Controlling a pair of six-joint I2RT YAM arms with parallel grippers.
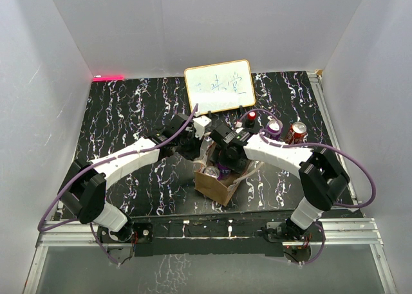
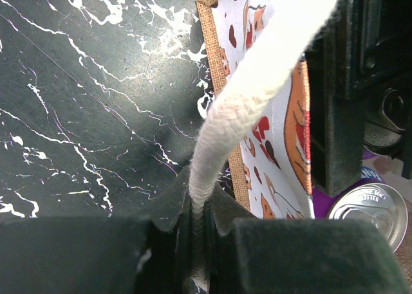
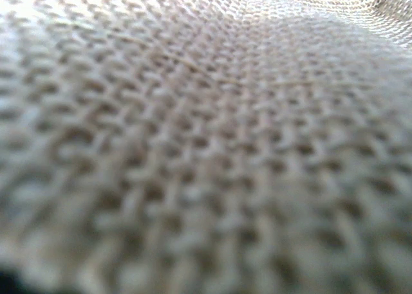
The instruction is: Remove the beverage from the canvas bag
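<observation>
Canvas bag [image 1: 214,183] stands near the 6 o'clock edge of the table [image 1: 122,120], a purple beverage can [image 2: 368,209] inside. Left gripper [image 2: 199,226] pinches its pale handle [image 2: 257,82]; right gripper [image 1: 223,160] reaches in, its jaw spread hidden. More cans [image 1: 297,132] stand at 2 o'clock.

Canvas bag [image 1: 215,183] on table [image 1: 129,127], centre, toward the near edge. Board [image 1: 219,86] at bag's 12 o'clock, by the back wall. Three cans [image 1: 275,127] in a row at 2 o'clock, apart from bag. Inside bag: beverage can [image 2: 368,207], possibly more, view crowded. Handle [image 2: 257,82] runs to left gripper [image 2: 199,242] at 11 o'clock.
</observation>
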